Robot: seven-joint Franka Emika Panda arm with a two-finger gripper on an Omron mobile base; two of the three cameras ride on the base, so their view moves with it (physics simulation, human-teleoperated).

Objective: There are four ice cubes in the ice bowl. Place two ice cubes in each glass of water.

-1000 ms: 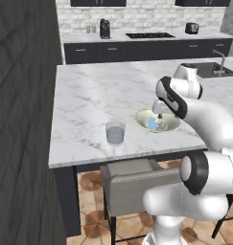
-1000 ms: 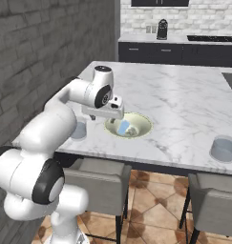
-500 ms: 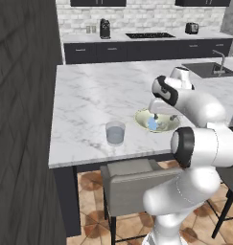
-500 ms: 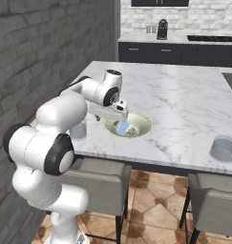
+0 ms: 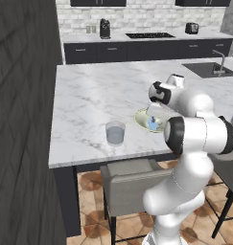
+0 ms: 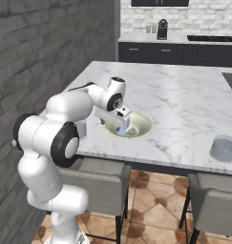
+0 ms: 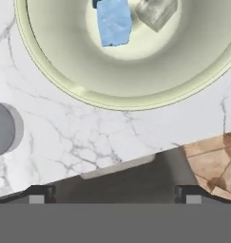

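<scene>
Over the ice bowl (image 6: pixel 136 127) on the marble island, the gripper (image 6: pixel 122 123) hangs with jaws apart, now lower than before; the hand view reveals one blue ice cube (image 7: pixel 114 21) inside.

Table (image 5: pixel 89 100): white marble, grey veining, dark base. Ice bowl (image 7: pixel 55 76): pale yellow-green rim, whitish inside. Ice cube (image 7: pixel 114 21): pale blue, translucent; second cube (image 7: pixel 156 12) beside it looks greyish-clear. Glass of water (image 5: pixel 115 132): clear, grey-blue tint; other glass of water (image 6: pixel 224 148) same tint. Arm (image 6: pixel 65 124): white, dark joints. Wall (image 5: pixel 22 119): dark grey brick. Floor (image 6: pixel 155 214): terracotta-brown tile, patterned. Chair (image 5: pixel 132 184): grey seat, dark legs. Back cabinets (image 5: pixel 137 50): dark, pale top; backsplash whitish brick.
</scene>
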